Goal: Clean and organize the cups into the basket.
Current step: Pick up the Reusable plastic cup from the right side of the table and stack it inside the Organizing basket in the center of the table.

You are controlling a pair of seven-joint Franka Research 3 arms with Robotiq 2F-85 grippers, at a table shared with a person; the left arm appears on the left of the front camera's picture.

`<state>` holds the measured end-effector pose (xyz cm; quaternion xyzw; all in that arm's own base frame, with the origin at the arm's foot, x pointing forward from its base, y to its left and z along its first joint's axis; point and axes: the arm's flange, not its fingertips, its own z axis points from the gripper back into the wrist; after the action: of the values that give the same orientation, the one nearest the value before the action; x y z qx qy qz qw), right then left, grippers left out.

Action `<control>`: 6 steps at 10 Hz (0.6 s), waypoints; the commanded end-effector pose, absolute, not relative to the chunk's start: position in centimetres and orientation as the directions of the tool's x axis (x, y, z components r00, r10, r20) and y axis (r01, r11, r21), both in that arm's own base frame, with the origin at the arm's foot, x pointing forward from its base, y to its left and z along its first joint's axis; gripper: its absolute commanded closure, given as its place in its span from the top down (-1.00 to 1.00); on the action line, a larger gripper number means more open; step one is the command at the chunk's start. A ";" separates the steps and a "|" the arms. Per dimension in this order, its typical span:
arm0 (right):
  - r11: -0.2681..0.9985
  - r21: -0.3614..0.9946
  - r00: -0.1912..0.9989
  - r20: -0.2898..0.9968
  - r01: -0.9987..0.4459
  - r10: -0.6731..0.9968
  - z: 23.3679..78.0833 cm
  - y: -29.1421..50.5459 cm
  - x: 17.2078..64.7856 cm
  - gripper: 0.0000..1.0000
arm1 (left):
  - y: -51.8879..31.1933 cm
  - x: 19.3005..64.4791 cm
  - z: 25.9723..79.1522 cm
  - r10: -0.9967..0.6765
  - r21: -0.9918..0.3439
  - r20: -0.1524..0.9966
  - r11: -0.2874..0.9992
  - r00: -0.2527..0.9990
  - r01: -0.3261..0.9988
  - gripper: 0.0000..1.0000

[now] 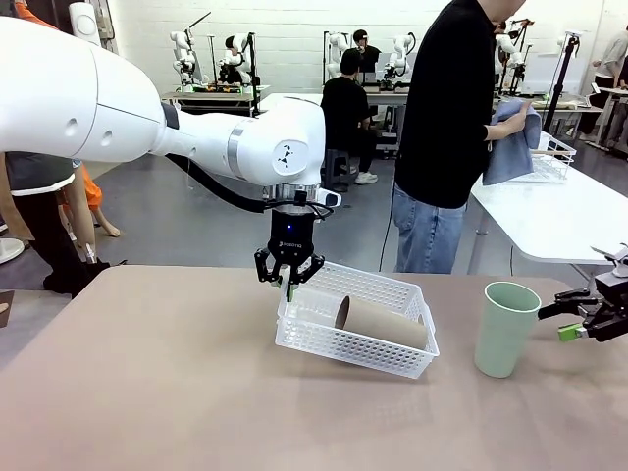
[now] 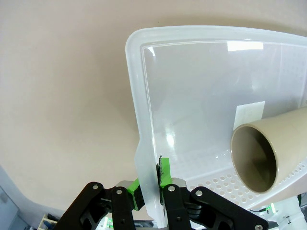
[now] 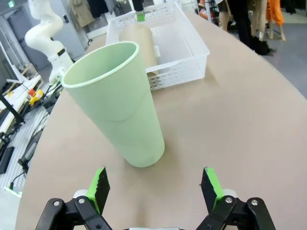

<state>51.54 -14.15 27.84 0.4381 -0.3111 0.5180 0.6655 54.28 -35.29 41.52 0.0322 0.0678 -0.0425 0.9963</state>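
Mint green marks the piece that counts next: the mint-green cup (image 3: 117, 103) stands upright on the table (image 3: 249, 124), mouth up, long axis vertical. It is dead ahead of the right pincer (image 3: 156, 184) and near it, but not touched. That pincer's jaws are spread wide, one green pad to either side of the line toward the cup, so a level advance would, I judge, bring the tapered wall between them. Beyond the cup from this pincer sits the white mesh basket (image 3: 192, 57).

The left pincer (image 2: 151, 184) is closed narrow on the basket's rim at one short end, a pad on each face of the wall. The basket looks tipped, its pinched end a little raised (the front view suggests this rather than proves it). Inside, just past these fingertips and off to one side, a tan cup (image 2: 261, 155) lies on its side, its long axis running away from the pincer and its open mouth facing it.

The right arm is plainly the nearer to the green cup — the left is taken up with the basket and well apart from it.
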 end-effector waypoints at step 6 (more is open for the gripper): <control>-0.033 0.099 0.069 0.865 -0.995 0.497 26.0 -10.4 52.1 1.00 | -35.2 54.2 41.6 -0.080 0.059 -0.137 0.994 0.987 0.089 -1.00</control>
<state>52.67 -10.64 26.33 0.4017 -0.3002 0.6002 0.6231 54.28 -35.29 41.52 0.0322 0.0678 -0.0425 0.9963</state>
